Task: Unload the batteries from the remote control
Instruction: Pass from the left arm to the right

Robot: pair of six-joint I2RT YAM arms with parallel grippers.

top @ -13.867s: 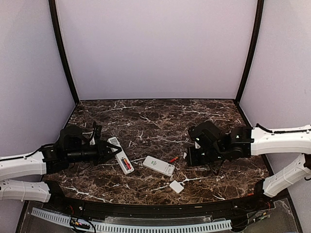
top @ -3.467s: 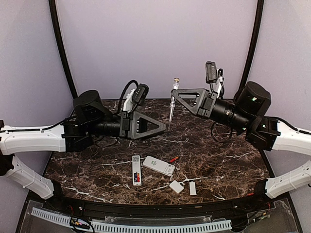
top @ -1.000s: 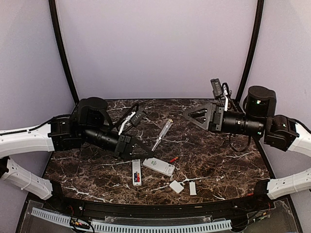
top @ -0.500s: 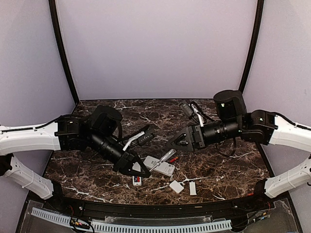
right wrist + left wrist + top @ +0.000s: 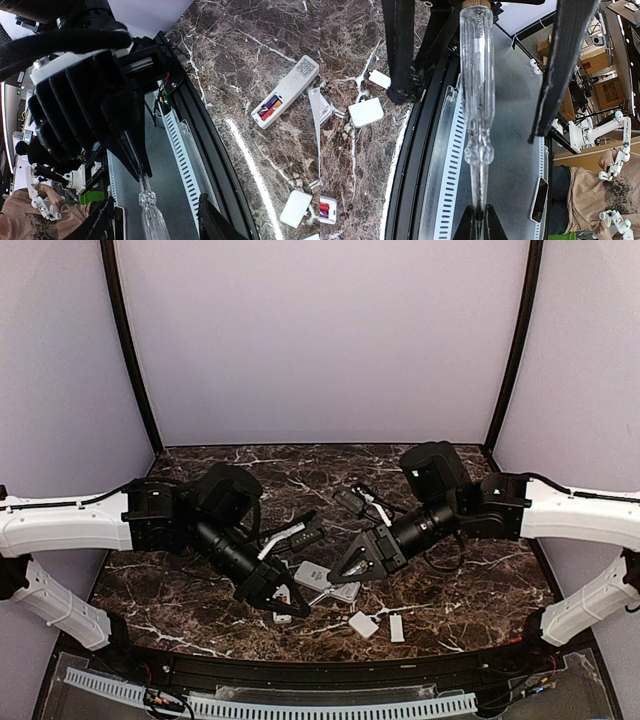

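The left tool (image 5: pixel 480 212) pinches the thin shaft of a clear screwdriver (image 5: pixel 477 90). The right tool (image 5: pixel 156 199) is spread, straddling the handle with gaps on either side. Both arms reach inward and slope down, meeting well above the worktop (image 5: pixel 240 45). The batteries (image 5: pixel 270 106) sit in the opened remote (image 5: pixel 287 92) nearby.

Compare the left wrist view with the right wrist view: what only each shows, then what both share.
Left wrist only: the whole handle of the clear plastic screwdriver, up to its brass-coloured cap, and brown cardboard boxes beyond the dark marble table. Right wrist only: the long white remote control end to end, with its square code label, and the bulky black body of the left gripper. Both: the screwdriver's shaft in the left gripper's shut jaws, the right gripper open either side of its handle, the table, a flat white cover and red batteries.
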